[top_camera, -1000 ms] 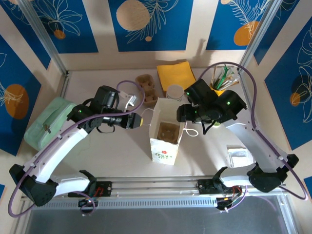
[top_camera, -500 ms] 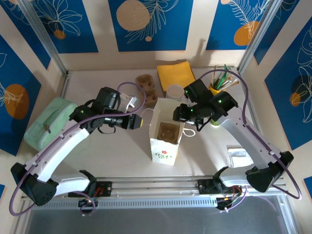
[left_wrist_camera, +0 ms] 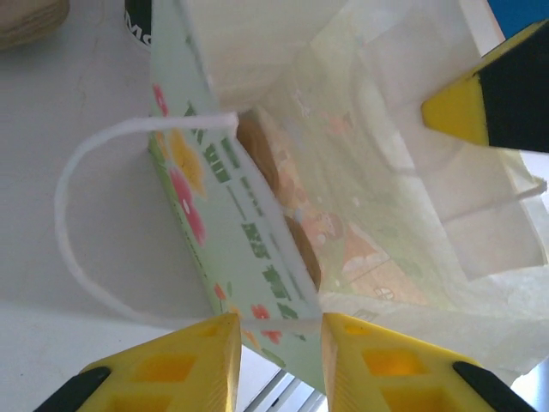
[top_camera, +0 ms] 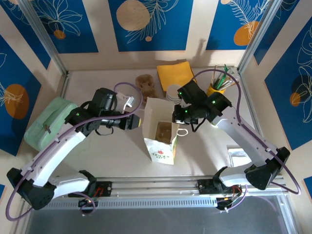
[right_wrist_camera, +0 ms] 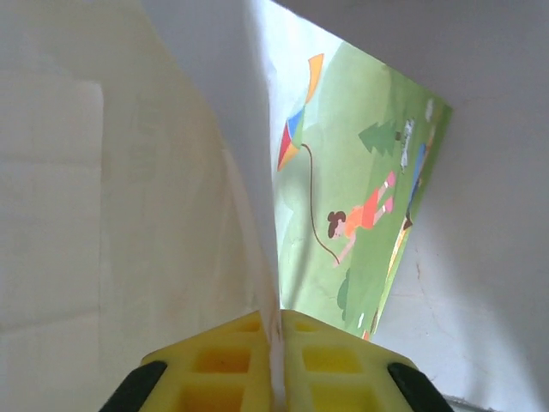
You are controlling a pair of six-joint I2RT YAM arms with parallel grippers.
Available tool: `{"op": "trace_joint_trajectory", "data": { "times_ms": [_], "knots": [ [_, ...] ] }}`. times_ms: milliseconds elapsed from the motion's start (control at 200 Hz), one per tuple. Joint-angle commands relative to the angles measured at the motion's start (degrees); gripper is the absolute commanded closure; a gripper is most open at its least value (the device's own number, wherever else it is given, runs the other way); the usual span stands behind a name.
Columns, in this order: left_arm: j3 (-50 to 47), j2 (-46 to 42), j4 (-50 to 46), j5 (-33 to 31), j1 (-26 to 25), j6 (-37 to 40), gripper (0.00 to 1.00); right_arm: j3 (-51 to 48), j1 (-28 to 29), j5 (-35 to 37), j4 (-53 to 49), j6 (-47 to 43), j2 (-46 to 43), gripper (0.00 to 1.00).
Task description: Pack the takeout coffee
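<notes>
Top external: bag (top_camera: 160, 139) is standing mid-table, showing a red flower logo; the green print is unreadable. Right gripper (top_camera: 177, 118) is pinching the bag's right rim, jaws pressed together on the paper. Left gripper (top_camera: 140, 122) is sitting part-spread just left of the bag, by the white handle, grip unclear. Coffee cup (top_camera: 170, 95) is sitting just behind the bag, toward the table's far edge.

This looks like a robotics lab test booth: around the table (top_camera: 109, 153) stand aluminium posts (top_camera: 45, 38) and blue printed wall panels (top_camera: 168, 31).
</notes>
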Motion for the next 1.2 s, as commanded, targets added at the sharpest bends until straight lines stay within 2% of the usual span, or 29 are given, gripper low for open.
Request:
{"op": "trace_joint_trajectory", "data": {
  "times_ms": [0,230,445,590,865,1070,1196],
  "knots": [
    [-0.29,-2.7,1.52,-2.72,-0.33,-0.43,0.69,0.86,2.56,0.17,3.01,-2.1,-0.74,0.99],
    [-1.95,-9.46,3.95,-12.7,-0.34,-0.98,0.67,1.09,7.11,1.97,8.15,-5.89,-2.95,1.0],
    [-6.7,-18.71,6.94,-27.8,-0.28,-2.09,0.58,-1.75,11.5,0.94,15.96,-13.46,-6.47,1.0],
    [-10.27,-24.34,8.52,-35.62,-0.27,-3.31,0.46,-6.64,15.23,0.92,24.4,-20.19,-10.41,1.0],
    [-12.66,-29.24,9.51,-38.6,-0.31,-3.36,0.4,-15.22,17.65,-1.62,35.69,-25.49,-16.36,1.0],
    [-12.31,-28.44,9.2,-37.18,-0.3,-3.01,0.38,-14.54,18.3,-1.44,34.74,-23.64,-15.09,1.0],
    [-12.05,-28.05,9.14,-36.15,-0.29,-2.69,0.38,-12.67,18.6,0.01,32.98,-18.5,-12.84,1.0]
  ]
}}
